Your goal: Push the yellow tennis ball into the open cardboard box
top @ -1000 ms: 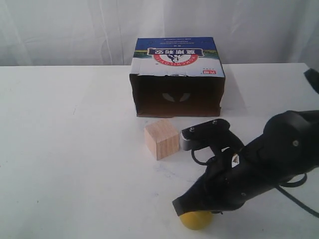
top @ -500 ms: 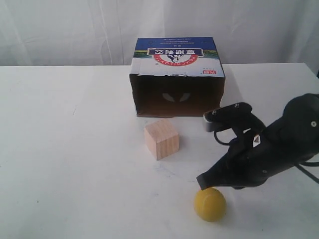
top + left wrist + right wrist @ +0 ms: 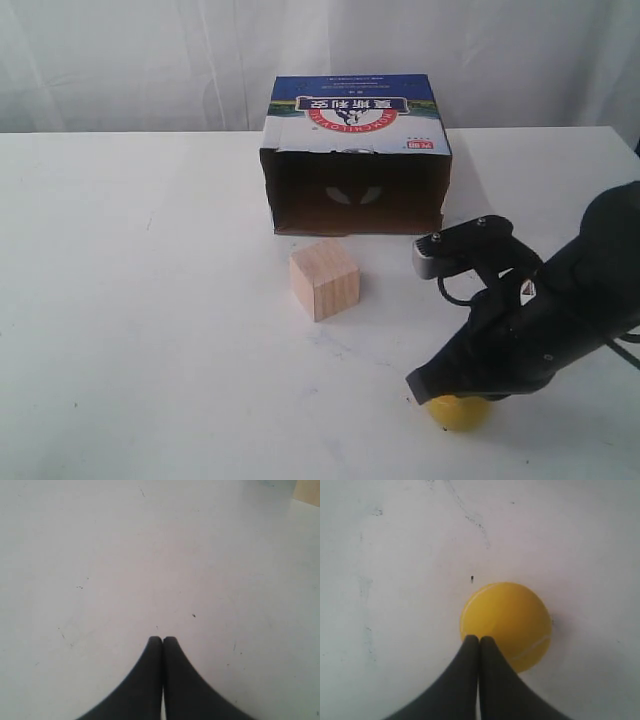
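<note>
A: Progress? Where's the yellow tennis ball?

B: On the table, right of the wooden cube, well short of the open cardboard box. It has drifted rightward, not boxward. The right hand, tips pressed together and holding nothing, has come back over it.

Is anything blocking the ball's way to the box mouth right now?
The wooden cube stands in front of the open cardboard box, before the left half of its mouth. The yellow tennis ball lies further right, at the shut right gripper; a line to the mouth's right half looks clear.
</note>
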`<action>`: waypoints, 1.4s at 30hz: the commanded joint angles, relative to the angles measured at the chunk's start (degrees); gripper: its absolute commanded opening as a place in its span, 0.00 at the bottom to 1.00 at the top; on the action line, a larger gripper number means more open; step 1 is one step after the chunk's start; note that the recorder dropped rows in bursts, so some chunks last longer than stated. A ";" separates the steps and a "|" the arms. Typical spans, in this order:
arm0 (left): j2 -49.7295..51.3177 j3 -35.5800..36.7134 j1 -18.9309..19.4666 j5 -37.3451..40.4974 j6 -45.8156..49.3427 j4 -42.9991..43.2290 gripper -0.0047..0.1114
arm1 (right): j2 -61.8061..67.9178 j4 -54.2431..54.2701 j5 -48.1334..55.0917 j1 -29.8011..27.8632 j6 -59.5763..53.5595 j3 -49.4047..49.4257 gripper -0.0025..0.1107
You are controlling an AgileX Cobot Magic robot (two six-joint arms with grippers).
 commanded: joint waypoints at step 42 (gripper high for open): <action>-0.29 0.24 -0.29 1.00 0.13 0.13 0.04 | 14.81 -18.02 -6.27 -4.57 5.50 -8.49 0.02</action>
